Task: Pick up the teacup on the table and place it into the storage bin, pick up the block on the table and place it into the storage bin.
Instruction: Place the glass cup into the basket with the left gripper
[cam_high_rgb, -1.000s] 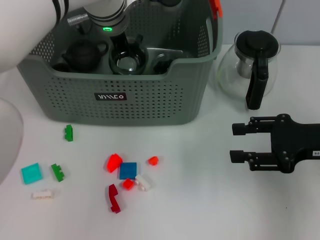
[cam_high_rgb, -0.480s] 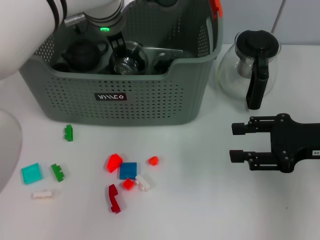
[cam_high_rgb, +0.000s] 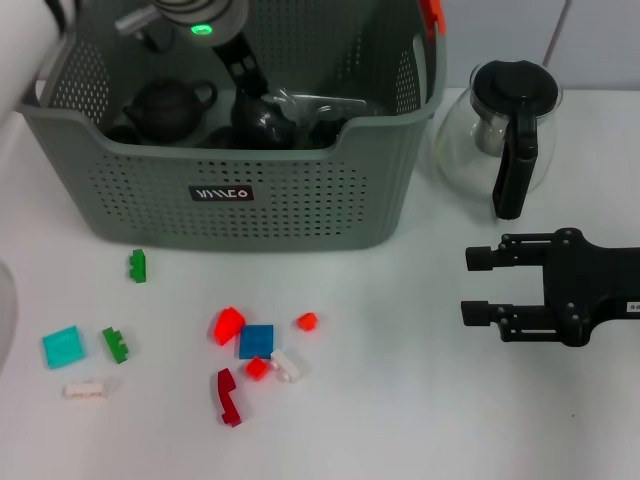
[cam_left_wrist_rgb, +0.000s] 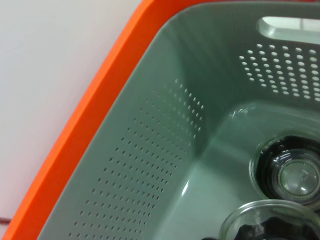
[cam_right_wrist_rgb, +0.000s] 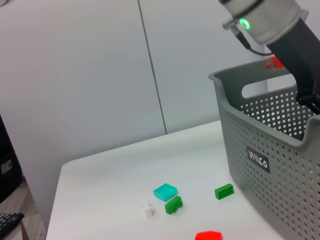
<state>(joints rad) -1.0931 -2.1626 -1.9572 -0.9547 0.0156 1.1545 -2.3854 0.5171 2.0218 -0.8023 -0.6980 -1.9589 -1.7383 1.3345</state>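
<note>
The grey storage bin (cam_high_rgb: 300, 190) stands at the back left; its inner wall (cam_left_wrist_rgb: 150, 150) fills the left wrist view. My left gripper (cam_high_rgb: 262, 100) reaches down into it, part open at the glass teacup (cam_high_rgb: 266, 122), which is tilted low inside; its rim (cam_left_wrist_rgb: 265, 225) shows close up. Several blocks lie on the table in front of the bin: a blue one (cam_high_rgb: 256, 340), a red one (cam_high_rgb: 227, 324), a green one (cam_high_rgb: 137, 265) and a teal one (cam_high_rgb: 62, 346). My right gripper (cam_high_rgb: 478, 285) hovers open at the right, away from them.
A glass teapot with a black handle (cam_high_rgb: 503, 130) stands right of the bin. Inside the bin are a black teapot (cam_high_rgb: 165, 107) and another glass cup (cam_left_wrist_rgb: 286, 175) on the floor. The right wrist view shows the bin's front (cam_right_wrist_rgb: 280, 150) and the teal block (cam_right_wrist_rgb: 165, 191).
My left arm has drawn up and back over the bin and tilted, tipping the teacup from upright onto its side. The right arm and the blocks have not moved.
</note>
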